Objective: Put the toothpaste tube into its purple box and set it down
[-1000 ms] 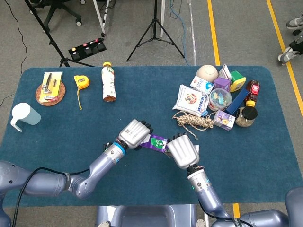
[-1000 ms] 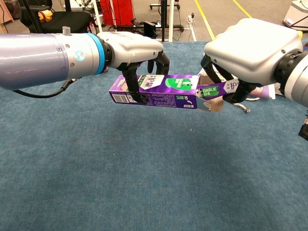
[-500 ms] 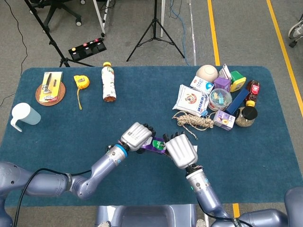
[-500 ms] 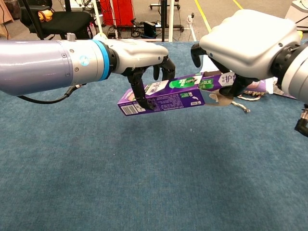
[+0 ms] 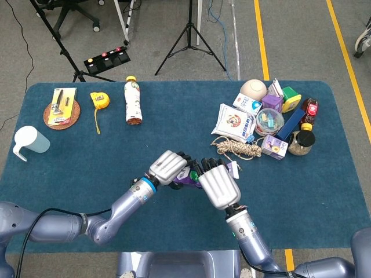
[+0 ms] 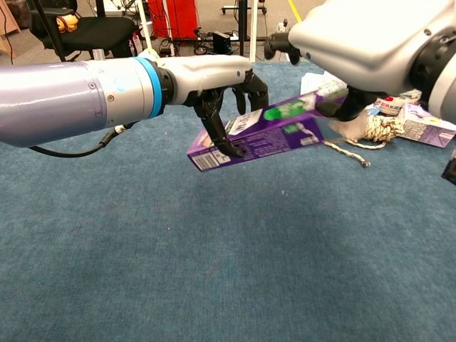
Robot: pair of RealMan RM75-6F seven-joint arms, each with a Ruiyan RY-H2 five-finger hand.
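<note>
where the head view looks down, the grey left hand [image 5: 168,166] and grey right hand [image 5: 219,186] meet knuckles-up over the blue table [image 5: 87,168]. in the chest view both grip the long purple cardboard box [image 6: 253,135], tilted, airborne.

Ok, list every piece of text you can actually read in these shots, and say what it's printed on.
None is legible.
Purple box: white print and a barcode, too blurred to read.
Snack packets in the pile on the right side of the table: labels too small.
Bottle: label unreadable.
</note>
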